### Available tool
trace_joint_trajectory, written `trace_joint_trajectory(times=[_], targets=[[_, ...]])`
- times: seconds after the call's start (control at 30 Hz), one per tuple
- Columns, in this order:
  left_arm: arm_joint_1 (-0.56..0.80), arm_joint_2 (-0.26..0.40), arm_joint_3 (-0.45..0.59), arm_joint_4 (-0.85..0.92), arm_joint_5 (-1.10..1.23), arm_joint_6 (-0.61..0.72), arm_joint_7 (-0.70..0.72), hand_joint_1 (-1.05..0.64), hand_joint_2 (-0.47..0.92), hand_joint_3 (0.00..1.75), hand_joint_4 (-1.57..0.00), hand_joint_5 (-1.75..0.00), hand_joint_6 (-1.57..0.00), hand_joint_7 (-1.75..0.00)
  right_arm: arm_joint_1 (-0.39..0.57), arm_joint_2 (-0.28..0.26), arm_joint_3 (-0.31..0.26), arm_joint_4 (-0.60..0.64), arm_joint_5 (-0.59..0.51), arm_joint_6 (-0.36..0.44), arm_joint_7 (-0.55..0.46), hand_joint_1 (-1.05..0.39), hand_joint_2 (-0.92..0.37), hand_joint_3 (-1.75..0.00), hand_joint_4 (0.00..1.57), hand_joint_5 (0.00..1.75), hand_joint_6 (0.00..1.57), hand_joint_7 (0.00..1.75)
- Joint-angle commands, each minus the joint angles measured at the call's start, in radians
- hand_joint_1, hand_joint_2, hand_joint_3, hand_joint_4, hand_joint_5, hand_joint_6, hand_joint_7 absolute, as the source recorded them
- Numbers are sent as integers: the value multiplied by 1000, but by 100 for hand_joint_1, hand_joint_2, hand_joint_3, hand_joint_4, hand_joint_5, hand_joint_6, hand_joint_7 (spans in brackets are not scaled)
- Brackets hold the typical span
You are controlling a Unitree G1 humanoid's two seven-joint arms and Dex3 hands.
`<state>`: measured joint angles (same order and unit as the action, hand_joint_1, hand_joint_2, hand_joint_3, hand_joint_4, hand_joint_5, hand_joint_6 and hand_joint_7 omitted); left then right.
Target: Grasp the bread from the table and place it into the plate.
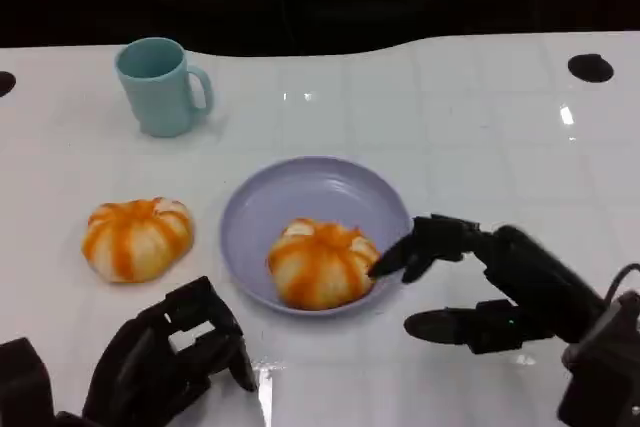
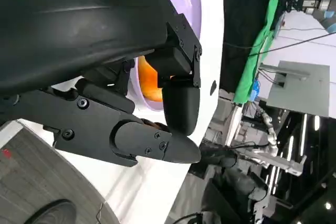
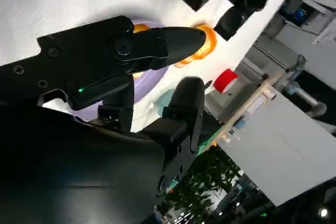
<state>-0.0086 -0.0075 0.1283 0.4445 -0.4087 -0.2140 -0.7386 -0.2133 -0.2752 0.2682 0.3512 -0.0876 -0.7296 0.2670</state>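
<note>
Room: we see bare table point(image 1: 480, 117) right of the plate point(image 1: 300, 187).
Bread point(image 1: 322, 263): in the plate, at its near edge.
Right hand point(image 1: 470, 282): fingers apart, one fingertip above our bread.

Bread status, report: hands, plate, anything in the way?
Right hand open beside plate, fingertip above one bread lying in it. Left hand idle. Second bread on table; cup clear.
</note>
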Motion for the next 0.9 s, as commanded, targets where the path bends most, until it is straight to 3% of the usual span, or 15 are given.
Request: trace_joint_trajectory(times=[0.03,0.13,0.23,0.47,0.63,0.9], targets=[[10,8,4,-4,-18,5,-18,-63,92,10,-69,-175,-64,-145,60,5,-37,-19,91,-5,48,-40,-56,-95,50,157,52,131],[9,8,4,-2,-24,7,-24,-62,92,10,-69,-175,-63,-147,104,7,-53,-34,123,-19,73,-35,-40,-131,58,157,61,144],[9,9,2,-2,-24,10,-20,-64,92,10,-69,-175,-63,-148,136,16,-67,-35,156,-39,92,-36,-36,-141,62,157,64,149],[7,7,5,-4,-32,26,-22,-62,92,9,-70,-175,-65,-145,209,28,-85,-75,248,3,166,-37,-42,-135,63,163,62,150],[6,9,3,-3,-32,23,-28,-62,92,9,-70,-175,-65,-144,290,33,-100,-172,291,94,178,-37,-44,-131,64,173,59,156],[15,12,3,-13,-26,24,-19,-63,92,8,-71,-175,-65,-145,396,59,-117,-322,306,251,155,-34,-44,-133,68,175,54,164]])
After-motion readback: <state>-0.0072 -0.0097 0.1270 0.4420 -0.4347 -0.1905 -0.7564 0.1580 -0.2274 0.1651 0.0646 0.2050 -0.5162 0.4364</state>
